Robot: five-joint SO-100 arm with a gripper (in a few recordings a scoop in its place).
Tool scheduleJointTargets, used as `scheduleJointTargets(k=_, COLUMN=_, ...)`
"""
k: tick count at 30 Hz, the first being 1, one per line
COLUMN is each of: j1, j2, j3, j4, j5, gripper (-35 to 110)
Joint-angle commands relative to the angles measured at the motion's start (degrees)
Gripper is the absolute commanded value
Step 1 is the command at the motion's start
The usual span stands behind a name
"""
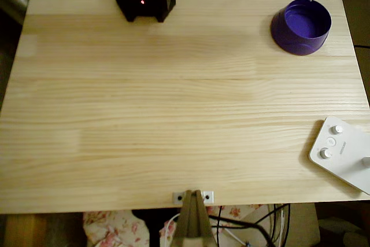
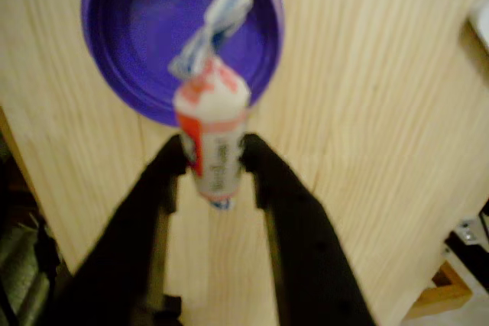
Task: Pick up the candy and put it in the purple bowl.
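Between the two black fingers of the end effector [image 2: 214, 162] in the wrist view, the candy [image 2: 212, 131] is clamped upright, its twisted end reaching over the purple bowl [image 2: 122, 51]. Seen from overhead, that bowl [image 1: 301, 27] sits at the worktop's [image 1: 173, 108] upper right corner, well apart from a white device with round knobs [image 1: 344, 151] at the right edge.

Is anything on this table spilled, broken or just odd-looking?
Nothing looks spilled or broken. The purple bowl stands upright near a table corner and looks empty. In the wrist view the gripper pinches the candy above the bowl, its wrapper intact. A white device with knobs hangs slightly askew over the table edge.
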Motion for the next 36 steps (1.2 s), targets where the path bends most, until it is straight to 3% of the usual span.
scheduleJointTargets(k=1, j1=-1.8, j2=0.7, j3=-5.4, j4=-0.7, j5=-1.1, gripper=7)
scheduleJointTargets(k=13, j1=0.9, j2=-1.1, j3=-4.7, j4=0.6, j5=-1.8, gripper=21)
scheduleJointTargets(k=27, j1=4.7, j2=2.4, j3=-4.7, j4=3.5, j5=-4.3, gripper=21)
scheduleJointTargets(k=32, j1=5.8, j2=3.2, j3=-4.7, j4=4.7, j5=-5.3, gripper=1)
scheduleJointTargets(k=36, j1=6.1, j2=3.5, j3=-4.7, j4=4.7, j5=-5.4, gripper=-1)
